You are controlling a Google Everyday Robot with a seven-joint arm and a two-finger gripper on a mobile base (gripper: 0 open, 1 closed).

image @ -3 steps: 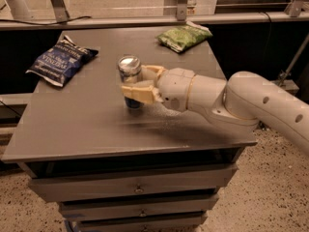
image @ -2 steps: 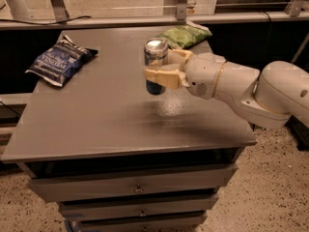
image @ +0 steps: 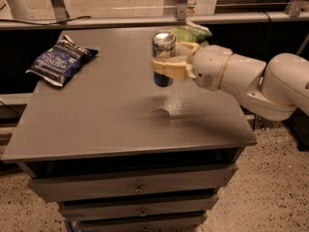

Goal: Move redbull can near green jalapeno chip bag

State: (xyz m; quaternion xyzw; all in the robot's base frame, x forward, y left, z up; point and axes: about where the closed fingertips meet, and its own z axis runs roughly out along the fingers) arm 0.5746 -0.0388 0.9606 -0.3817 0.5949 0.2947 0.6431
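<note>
Redbull can (image: 163, 43) hangs in end effector (image: 162, 65) above grey tabletop (image: 96, 111).

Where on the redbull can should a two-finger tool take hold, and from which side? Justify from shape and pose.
Mid-body, from the side, clamping across the narrow width: the redbull can is a slim upright cylinder. The tool grips it just so, from the picture's right, holding it above the table.
</note>
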